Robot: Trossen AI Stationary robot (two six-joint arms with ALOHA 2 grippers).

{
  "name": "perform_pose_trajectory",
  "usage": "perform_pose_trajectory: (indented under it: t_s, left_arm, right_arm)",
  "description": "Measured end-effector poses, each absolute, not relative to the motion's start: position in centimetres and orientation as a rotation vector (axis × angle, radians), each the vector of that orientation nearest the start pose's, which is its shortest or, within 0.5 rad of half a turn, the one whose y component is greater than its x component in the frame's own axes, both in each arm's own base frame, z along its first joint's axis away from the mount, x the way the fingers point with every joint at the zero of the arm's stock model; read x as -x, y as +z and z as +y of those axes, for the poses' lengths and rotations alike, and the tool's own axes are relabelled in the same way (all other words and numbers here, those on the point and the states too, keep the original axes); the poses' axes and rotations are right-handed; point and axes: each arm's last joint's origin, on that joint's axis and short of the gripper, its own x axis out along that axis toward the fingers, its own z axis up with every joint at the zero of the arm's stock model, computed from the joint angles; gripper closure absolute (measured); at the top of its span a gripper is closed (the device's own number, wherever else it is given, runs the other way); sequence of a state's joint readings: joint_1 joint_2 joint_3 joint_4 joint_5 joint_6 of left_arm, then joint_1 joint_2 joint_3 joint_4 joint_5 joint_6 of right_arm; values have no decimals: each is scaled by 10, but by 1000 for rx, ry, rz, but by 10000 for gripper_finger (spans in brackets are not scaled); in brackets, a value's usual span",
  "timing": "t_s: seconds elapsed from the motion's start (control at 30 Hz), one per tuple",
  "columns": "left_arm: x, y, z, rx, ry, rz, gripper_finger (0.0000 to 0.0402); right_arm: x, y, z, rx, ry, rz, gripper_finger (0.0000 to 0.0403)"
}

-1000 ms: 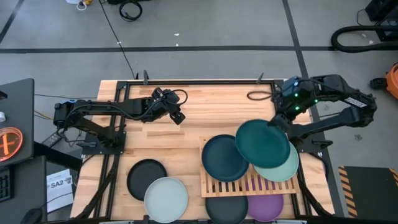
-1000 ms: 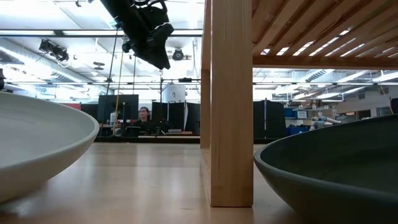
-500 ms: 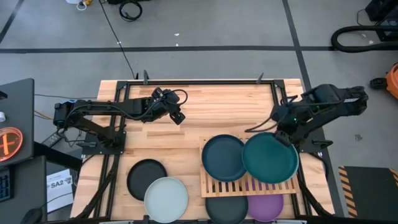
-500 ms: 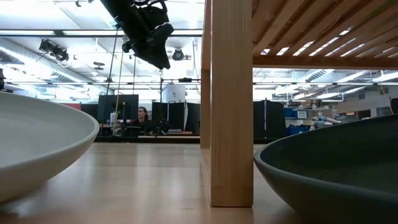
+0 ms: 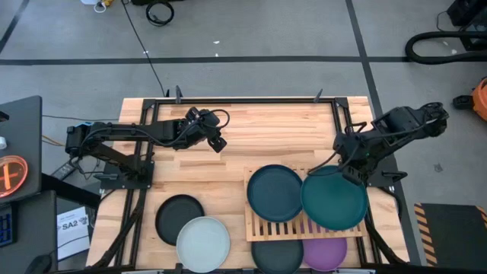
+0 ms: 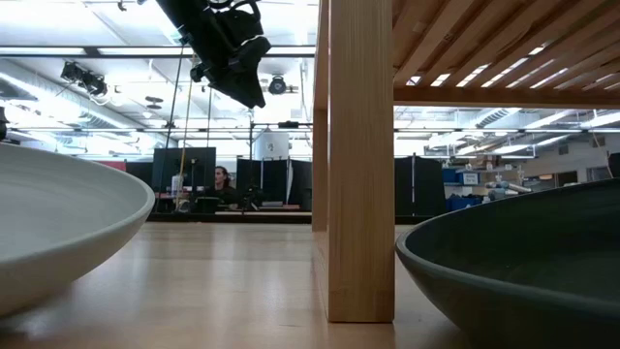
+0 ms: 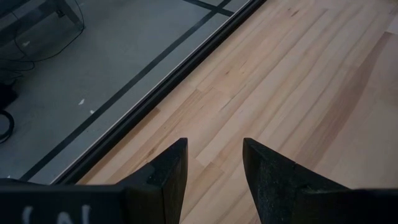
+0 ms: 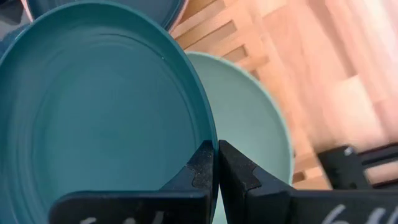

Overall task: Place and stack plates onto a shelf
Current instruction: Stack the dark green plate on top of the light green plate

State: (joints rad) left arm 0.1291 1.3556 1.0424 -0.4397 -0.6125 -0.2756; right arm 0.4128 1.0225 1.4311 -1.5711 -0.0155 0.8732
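My right gripper point(image 5: 344, 169) point(image 8: 216, 149) is shut on a teal plate point(image 5: 335, 201), which sits over a mint plate point(image 8: 255, 118) at the right end of the slatted wooden shelf point(image 5: 283, 227). From above, the mint plate is almost fully hidden. A dark teal plate point(image 5: 275, 192) lies flat on the shelf's left half. Under the shelf lie a dark plate point(image 5: 278, 256) and a purple plate point(image 5: 326, 253). A black plate point(image 5: 180, 219) and a pale blue-grey plate point(image 5: 203, 243) lie on the table to the left. My left gripper point(image 5: 219, 144) point(image 7: 214, 146) is open, held over bare table. My right gripper pinches the teal plate's rim point(image 8: 210, 134) at its far edge between the two fingers point(image 8: 200, 167), which lie across the rim. It reaches in from the table's right side, slanting down. The plate extends toward the near edge above the mint plate; whether they touch cannot be told.
The low view shows the shelf's wooden leg point(image 6: 360, 155) between the pale plate point(image 6: 58, 223) and the dark plate point(image 6: 523, 262). A black frame rail point(image 5: 251, 100) runs along the table's far edge. Bare wood lies between the arms. A person sits far off in the room point(image 6: 223, 182).
My right gripper has moved toward the near edge and a little to the right, carrying the teal plate. The plate first overlapped the dark teal plate and left the mint plate partly showing. Now it sits squarely over the mint plate and covers it.
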Motion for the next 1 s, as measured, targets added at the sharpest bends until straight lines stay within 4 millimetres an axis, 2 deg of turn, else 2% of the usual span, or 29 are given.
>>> perform_pose_trajectory:
  t_s: [0.17, 0.6, 0.77, 1.0]
  left_arm:
    - [-277, 280, 53, 66, 800, 643, 241]
    - [-277, 280, 53, 66, 800, 643, 241]
    - [-277, 281, 53, 67, 801, 642, 241]
    - [-277, 281, 53, 68, 801, 642, 241]
  right_arm:
    - [-110, 393, 48, -419, -125, 1177, 385]
    - [-100, 397, 43, -271, -12, 1139, 385]
    - [-103, 384, 44, -166, 28, 1186, 385]
    - [-106, 369, 45, -124, 13, 1236, 385]
